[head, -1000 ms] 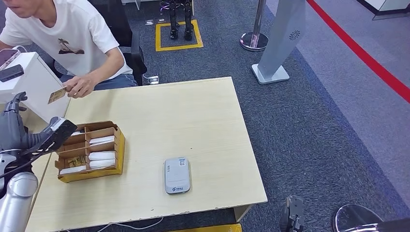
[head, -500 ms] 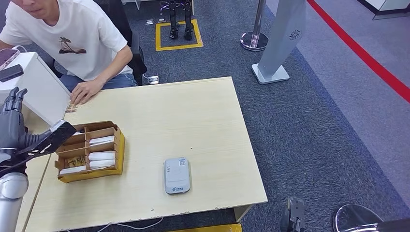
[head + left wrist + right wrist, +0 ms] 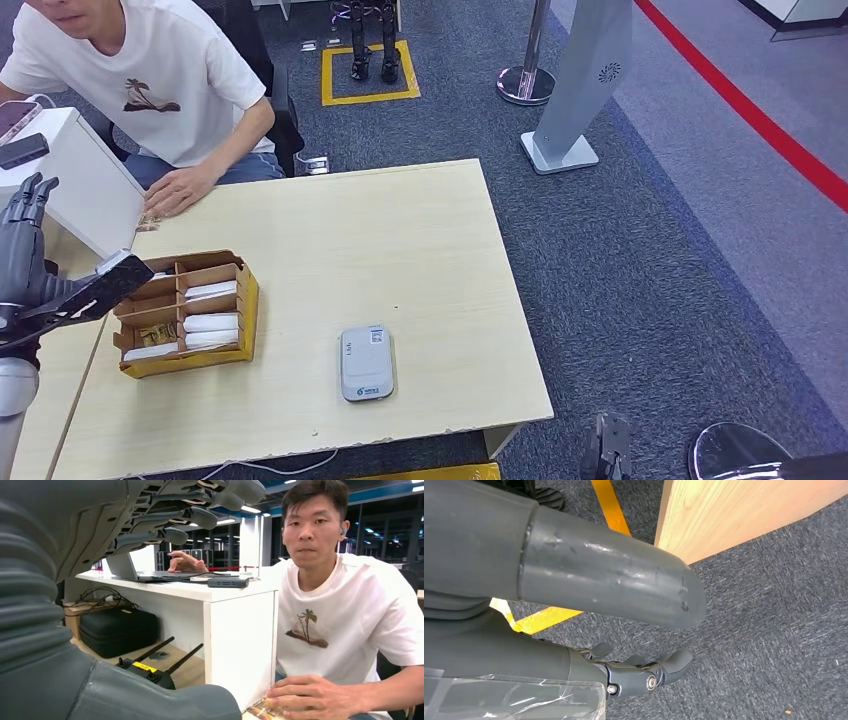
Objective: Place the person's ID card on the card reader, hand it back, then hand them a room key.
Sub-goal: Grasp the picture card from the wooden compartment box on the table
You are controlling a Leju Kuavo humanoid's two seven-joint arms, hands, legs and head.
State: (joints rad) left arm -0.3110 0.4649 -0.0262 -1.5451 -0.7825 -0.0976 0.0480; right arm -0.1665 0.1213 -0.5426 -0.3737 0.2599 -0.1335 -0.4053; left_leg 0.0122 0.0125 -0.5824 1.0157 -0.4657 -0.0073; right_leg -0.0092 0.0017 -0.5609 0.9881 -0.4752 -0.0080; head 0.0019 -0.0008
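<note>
The ID card (image 3: 149, 222) lies at the table's far left edge, partly under the person's hand (image 3: 181, 189). In the left wrist view the card (image 3: 260, 710) peeks out beneath that hand (image 3: 310, 696). My left hand (image 3: 28, 256) hovers open over the table's left edge, fingers (image 3: 192, 517) stretched out and thumb (image 3: 165, 705) apart, holding nothing, a short way from the card. The grey card reader (image 3: 366, 362) lies near the table's front edge. A cardboard box (image 3: 245, 315) holds white room key cards (image 3: 211, 323). My right hand (image 3: 639, 672) hangs empty beside the table's corner.
A white cabinet (image 3: 75, 175) with a phone on it stands left of the table, close to my left hand. The person (image 3: 150, 70) sits behind the far left corner. A stanchion (image 3: 527, 82) and a grey stand (image 3: 580, 90) stand on the carpet beyond.
The person lowered the card from mid-air onto the table and laid a hand over it. My left hand turned a little and its fingers stayed open.
</note>
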